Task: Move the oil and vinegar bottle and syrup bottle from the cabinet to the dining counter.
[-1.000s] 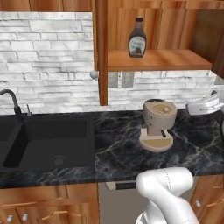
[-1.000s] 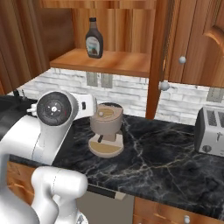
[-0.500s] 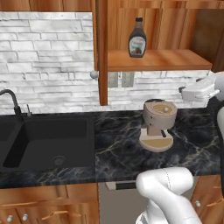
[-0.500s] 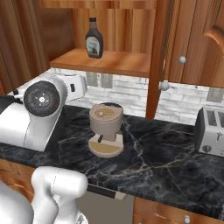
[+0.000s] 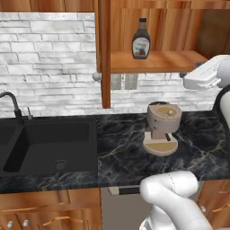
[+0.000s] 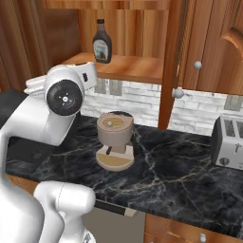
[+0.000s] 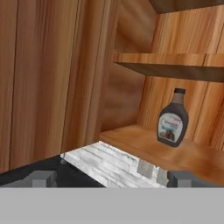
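While the syrup bottle [image 7: 173,117] stands upright on the open cabinet's [image 5: 104,54] lower shelf, the gripper [image 7: 111,178], fingers spread wide and empty, should rise level with its squat body (not the cap) before advancing.

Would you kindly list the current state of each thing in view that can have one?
syrup bottle: upright on the lower cabinet shelf, capped, not held.
cabinet: door open, shelf exposed.
gripper: open, empty, short of the shelf and apart from the bottle.
coffee machine: upright on the counter below the shelf.
toaster: upright on the counter; whether its slots hold anything cannot be told.
sink: basin looks empty; no water visibly running.
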{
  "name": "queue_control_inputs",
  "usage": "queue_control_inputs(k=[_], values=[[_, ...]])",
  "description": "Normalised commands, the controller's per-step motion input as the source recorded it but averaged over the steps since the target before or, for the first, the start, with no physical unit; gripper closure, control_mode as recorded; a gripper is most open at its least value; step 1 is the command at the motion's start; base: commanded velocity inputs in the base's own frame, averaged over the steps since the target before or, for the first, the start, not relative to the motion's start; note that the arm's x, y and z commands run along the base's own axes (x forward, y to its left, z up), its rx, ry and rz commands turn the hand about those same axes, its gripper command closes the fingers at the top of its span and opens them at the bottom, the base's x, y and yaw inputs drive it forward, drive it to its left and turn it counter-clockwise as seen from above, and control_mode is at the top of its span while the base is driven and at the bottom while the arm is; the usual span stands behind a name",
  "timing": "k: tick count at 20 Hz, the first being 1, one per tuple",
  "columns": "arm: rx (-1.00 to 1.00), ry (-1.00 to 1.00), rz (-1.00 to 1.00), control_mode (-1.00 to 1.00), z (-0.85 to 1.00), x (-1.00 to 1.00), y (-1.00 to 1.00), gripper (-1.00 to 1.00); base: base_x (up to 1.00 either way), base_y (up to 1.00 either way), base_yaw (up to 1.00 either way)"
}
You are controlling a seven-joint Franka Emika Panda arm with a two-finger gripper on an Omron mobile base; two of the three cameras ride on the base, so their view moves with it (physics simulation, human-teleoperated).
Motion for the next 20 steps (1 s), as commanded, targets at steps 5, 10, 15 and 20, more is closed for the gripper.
queue_control_inputs(k=[5, 10, 15, 20], values=[[-0.02, -0.11, 0.00, -1.00, 0.16, 0.47, 0.29, -1.00, 0.00, 0.00, 0.00], [-0.01, -0.03, 0.00, -1.00, 0.01, 0.51, 0.16, -1.00, 0.00, 0.00, 0.00], [0.00, 0.01, 0.00, -1.00, 0.00, 0.61, -0.05, -1.00, 0.00, 0.00, 0.00], [0.00, 0.02, 0.00, -1.00, 0.00, 0.61, -0.11, -1.00, 0.00, 0.00, 0.00]])
